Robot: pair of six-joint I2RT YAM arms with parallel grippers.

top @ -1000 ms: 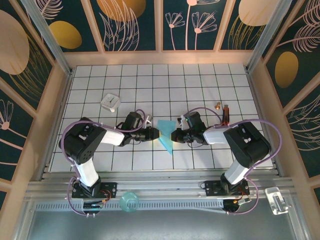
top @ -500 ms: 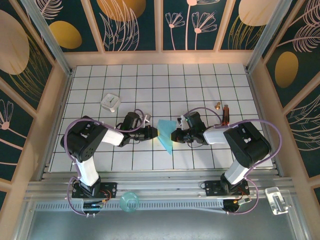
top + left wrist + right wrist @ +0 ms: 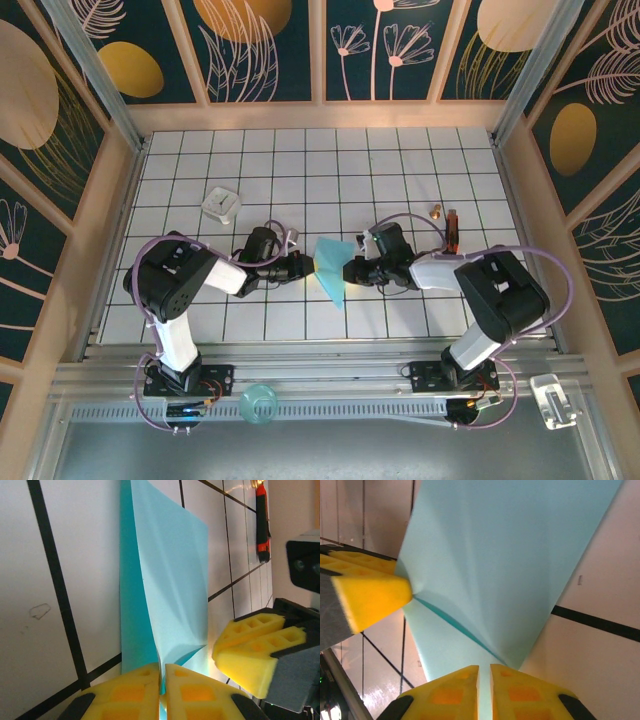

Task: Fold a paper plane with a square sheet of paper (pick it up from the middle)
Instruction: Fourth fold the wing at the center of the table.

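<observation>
Seen from above, a white desk [image 3: 400, 160] ruled with a black grid sits inside dark-blue patterned walls; two black-and-white robot arms reach in from the bottom edge and meet near the middle of the frame. Between them is a thin light-blue sheet of paper [image 3: 331, 262], folded into a narrow wedge that is wide at the top and runs to a point toward the bottom; it sits just below the centre of the view. The left claw [image 3: 308, 265] meets it from the left and the right claw [image 3: 347, 271] from the right, each touching the sheet.

In the left wrist view, the left claw [image 3: 162, 677] shows at the bottom edge as two yellow pads pressed together, clamped on the sheet's [image 3: 165, 580] lower edge; the paper rises from them up the middle of the frame, creased, with one layer lifting; a yellow fingertip [image 3: 250, 652] of the right claw sits at the lower right, against the paper.

In the right wrist view, the right claw [image 3: 484, 680] sits at bottom centre, its yellow pads almost together over the paper; the sheet fans out toward the upper right; a yellow fingertip [image 3: 367, 592] of the left claw touches the paper at the middle left.

From above, a small white square block [image 3: 221, 205] lies on the desk toward the upper left, well apart from the paper; a slim red-and-black tool [image 3: 452, 230] lies right of centre, with a small brass-coloured piece [image 3: 436, 211] just beside it.
</observation>
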